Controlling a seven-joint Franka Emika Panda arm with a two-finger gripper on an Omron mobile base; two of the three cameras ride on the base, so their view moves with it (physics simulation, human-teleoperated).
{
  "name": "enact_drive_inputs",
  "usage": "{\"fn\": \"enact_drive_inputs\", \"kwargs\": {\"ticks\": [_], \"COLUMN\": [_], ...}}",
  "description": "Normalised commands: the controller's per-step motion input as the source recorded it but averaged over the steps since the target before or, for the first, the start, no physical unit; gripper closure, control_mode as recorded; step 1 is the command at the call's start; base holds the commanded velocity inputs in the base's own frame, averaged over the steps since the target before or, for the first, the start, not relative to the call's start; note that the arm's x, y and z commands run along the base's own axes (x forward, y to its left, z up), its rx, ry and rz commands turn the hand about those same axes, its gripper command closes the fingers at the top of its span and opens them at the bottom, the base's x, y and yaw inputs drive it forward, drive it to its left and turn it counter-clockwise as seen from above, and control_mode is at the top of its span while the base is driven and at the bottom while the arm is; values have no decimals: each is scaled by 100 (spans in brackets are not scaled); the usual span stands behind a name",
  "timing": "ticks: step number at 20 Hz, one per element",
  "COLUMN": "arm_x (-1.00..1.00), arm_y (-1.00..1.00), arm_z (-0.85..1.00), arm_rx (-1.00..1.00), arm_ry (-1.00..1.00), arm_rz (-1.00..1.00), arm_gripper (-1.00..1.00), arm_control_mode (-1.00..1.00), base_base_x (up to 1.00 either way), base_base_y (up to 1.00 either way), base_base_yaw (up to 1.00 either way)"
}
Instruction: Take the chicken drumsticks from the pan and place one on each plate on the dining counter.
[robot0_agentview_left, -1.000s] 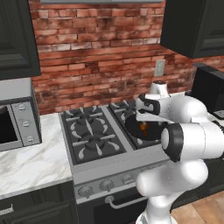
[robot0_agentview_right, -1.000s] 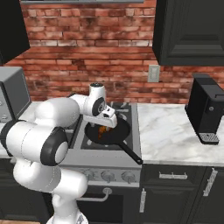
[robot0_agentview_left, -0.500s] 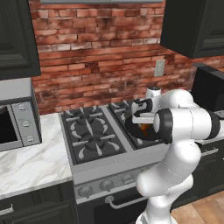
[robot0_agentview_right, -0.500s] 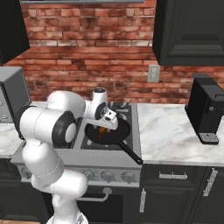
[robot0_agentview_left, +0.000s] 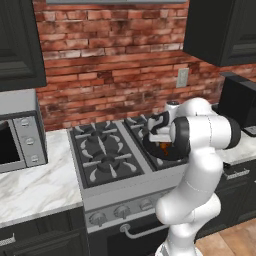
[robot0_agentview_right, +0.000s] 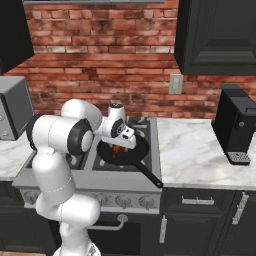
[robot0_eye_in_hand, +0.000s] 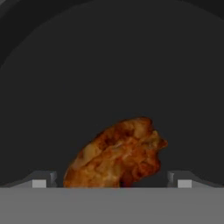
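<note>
The claw (robot0_eye_in_hand: 112, 180) stood wide open in the hand view, its two light grey finger tips (robot0_eye_in_hand: 41, 179) rising at the lower left and lower right corners with a reddish-orange chicken drumstick (robot0_eye_in_hand: 116, 155) lying between them, low in the middle of the frame. Nothing was gripped; both tips sat clear of the meat on either side. Behind the drumstick the dark floor of the pan (robot0_eye_in_hand: 112, 65) spread up to the top of the frame, its curved wall showing along the upper edge.

In the right base view the claw (robot0_agentview_right: 120, 146) hung low over the pan (robot0_agentview_right: 131, 158) at the centre of the frame, with a patch of orange meat (robot0_agentview_right: 116, 150) showing just beneath it. The pan's long black handle (robot0_agentview_right: 149, 174) ran down and to the right toward the front edge of the stove (robot0_agentview_right: 90, 176). In the left base view the claw (robot0_agentview_left: 161, 140) sat right of centre, over the pan (robot0_agentview_left: 158, 152), with the orange drumstick (robot0_agentview_left: 164, 147) just visible under it and the white arm (robot0_agentview_left: 200, 150) covering much of the pan.

Outward, a microwave (robot0_agentview_left: 20, 131) stood at the left edge of the left base view on a marble worktop (robot0_agentview_left: 35, 185). A black coffee machine (robot0_agentview_right: 236, 125) stood at the right of the right base view. A red brick wall (robot0_agentview_right: 100, 65) filled the back.
</note>
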Motion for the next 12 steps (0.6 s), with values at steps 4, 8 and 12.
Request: {"fn": "enact_drive_inputs", "kwargs": {"ticks": [4, 8, 12], "arm_x": [20, 14, 0], "arm_y": [0, 0, 0], "arm_z": [-23, -18, -34], "arm_rx": [0, 0, 0], "arm_ry": [-2, -3, 0], "arm_rz": [0, 0, 0], "arm_gripper": [-100, -100, 100], "arm_control_mode": [-100, -100, -100], "base_base_x": [0, 0, 0], "base_base_y": [0, 0, 0], "base_base_yaw": [0, 0, 0]}}
